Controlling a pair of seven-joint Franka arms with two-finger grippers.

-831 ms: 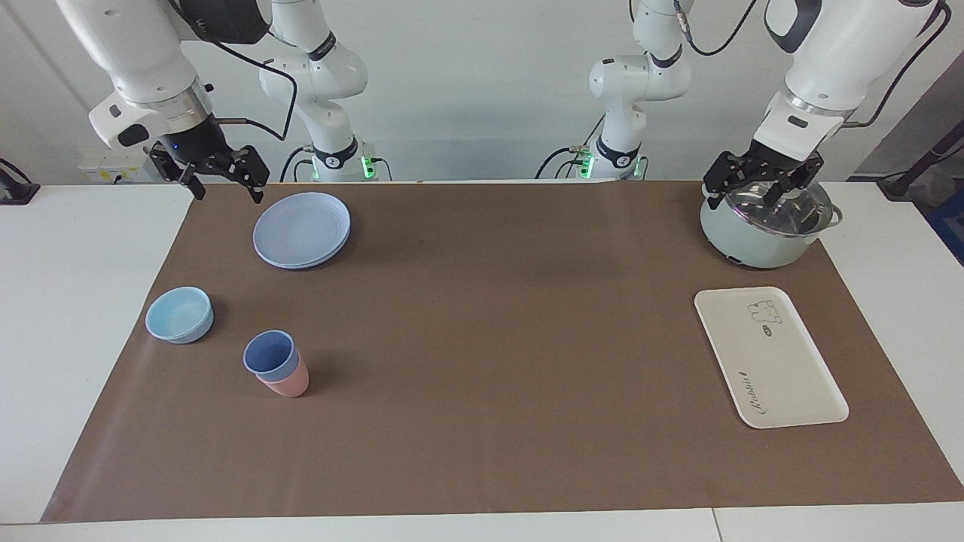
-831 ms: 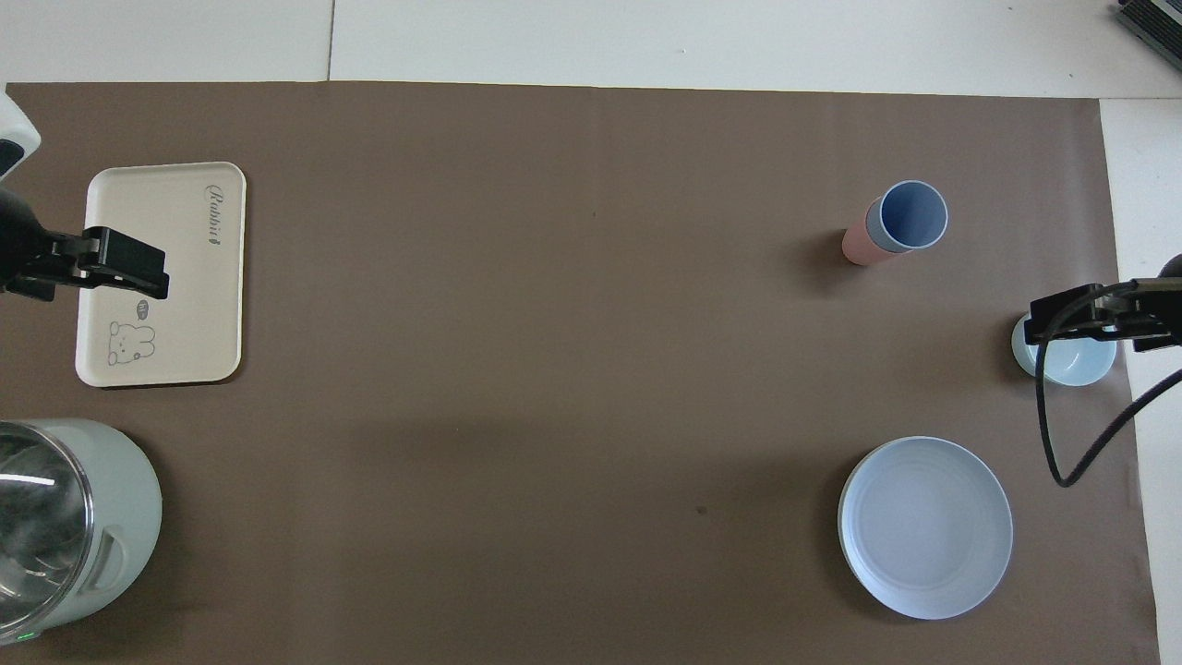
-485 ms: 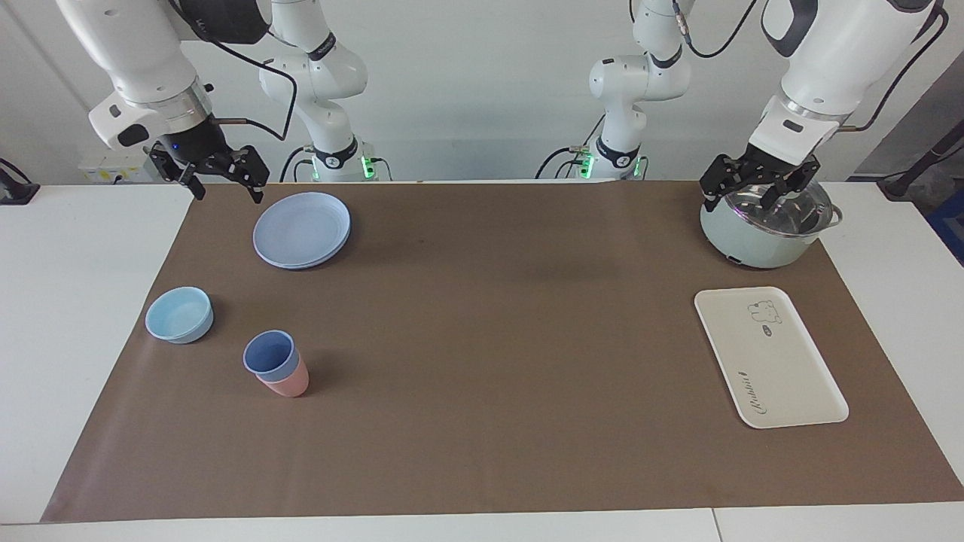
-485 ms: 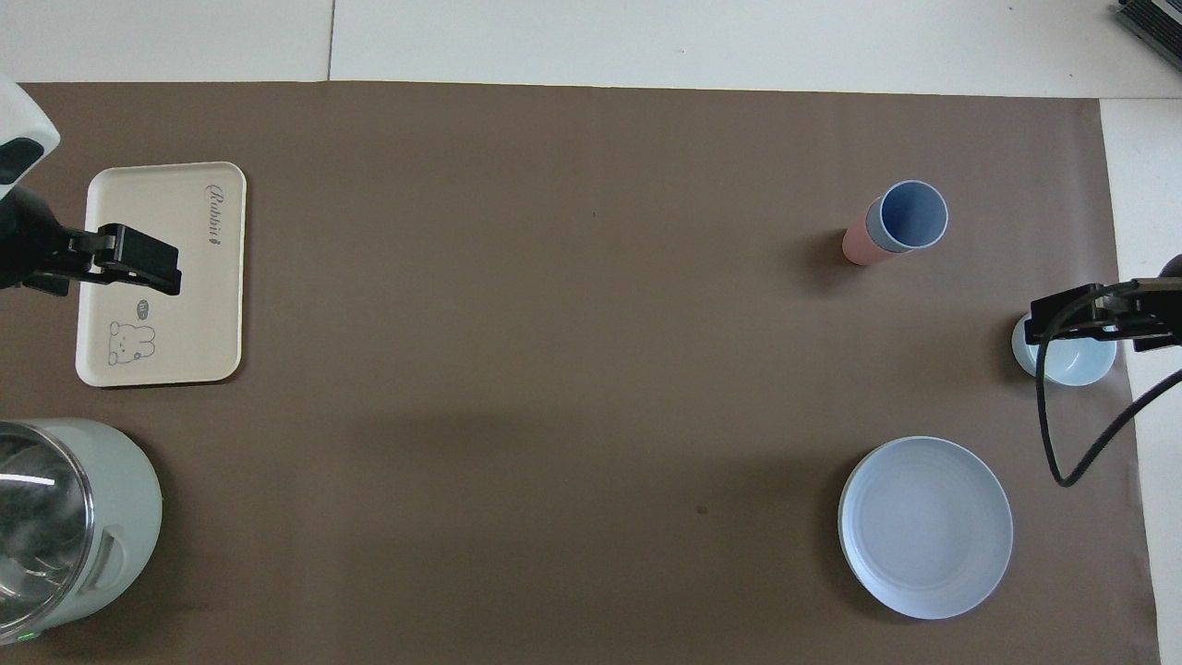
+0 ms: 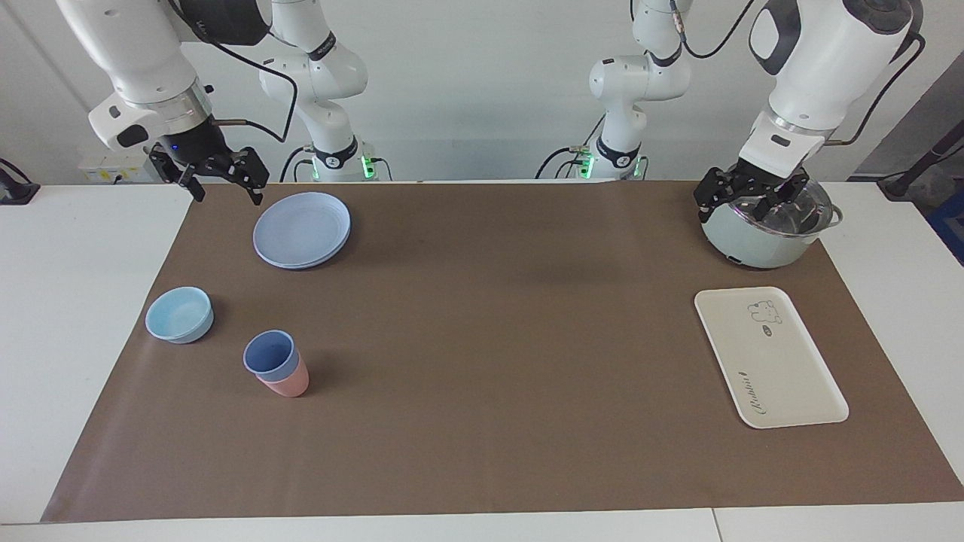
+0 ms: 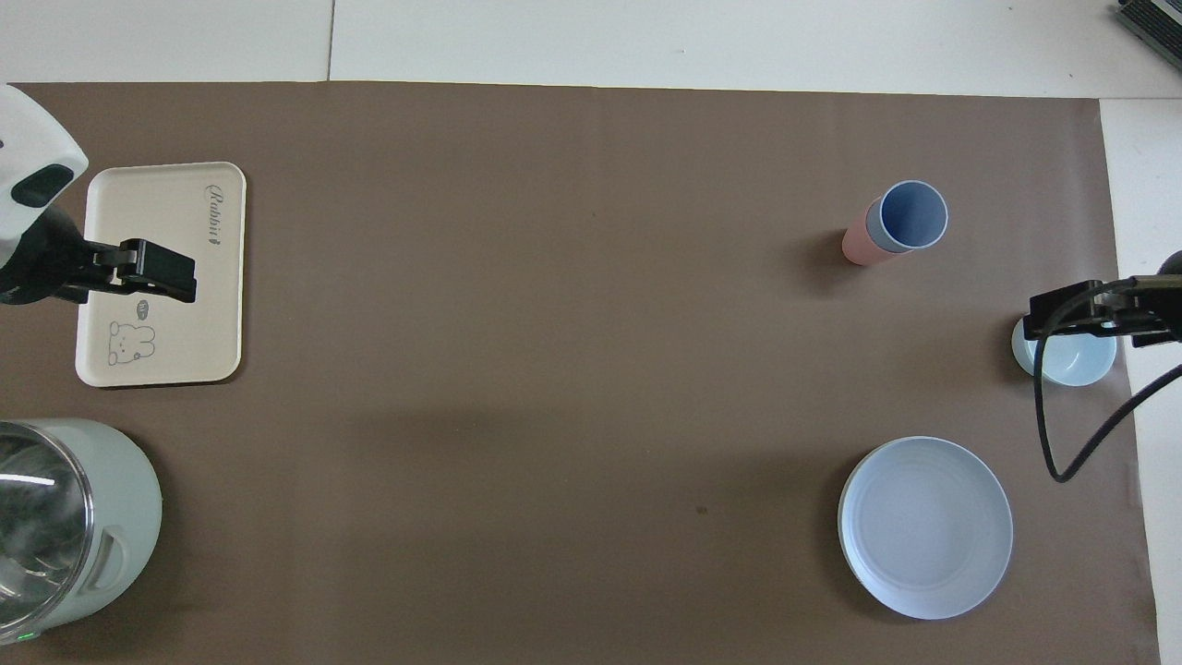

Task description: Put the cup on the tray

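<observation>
The periwinkle-blue cup [image 5: 269, 352] stands upright, nested inside a pink cup [image 5: 288, 385], on the brown mat toward the right arm's end; it also shows in the overhead view [image 6: 912, 217]. The cream tray [image 5: 787, 369] with the bear drawing lies flat and bare at the left arm's end, and shows in the overhead view [image 6: 214, 314]. My left gripper [image 5: 742, 207] is open and empty in the air by the pot; from overhead it [image 6: 159, 274] covers part of the tray. My right gripper [image 5: 224, 181] is open and empty in the air beside the blue plate, well apart from the cup.
A pale green pot [image 5: 761, 241] with a glass lid stands nearer to the robots than the tray. A round blue plate [image 5: 301, 229] and a light-blue bowl [image 5: 179, 316] lie at the right arm's end. The brown mat [image 5: 489, 339] covers the table.
My left gripper has shifted a little toward the middle of the table, further over the tray as seen from overhead. The right gripper and all objects have stayed put.
</observation>
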